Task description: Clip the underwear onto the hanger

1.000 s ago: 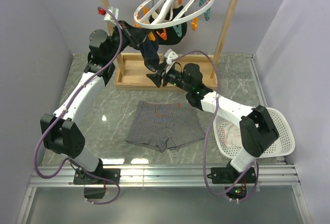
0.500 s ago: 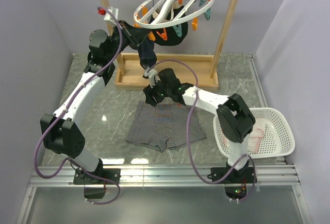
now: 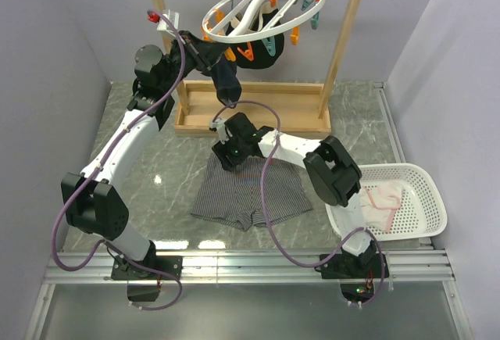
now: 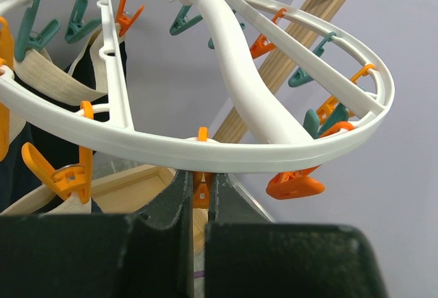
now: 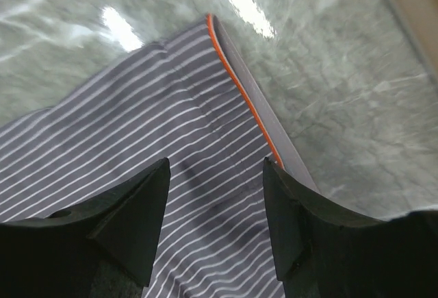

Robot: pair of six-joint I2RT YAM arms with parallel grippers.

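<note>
Your left gripper [image 3: 223, 45] sits under the hanger [image 3: 266, 8], a white spoked ring on the wooden frame [image 3: 344, 43]. Its wrist view shows the jaws almost together with an orange pin [image 4: 201, 192] in the slit; you can't tell if they pinch it. Your right gripper [image 3: 225, 157] hovers spread over the striped underwear [image 3: 250, 191], which lies flat on the marble. Only that wrist view shows the orange-edged waistband [image 5: 243, 99]. A mesh basket [image 3: 426, 187] sits rightmost.
</note>
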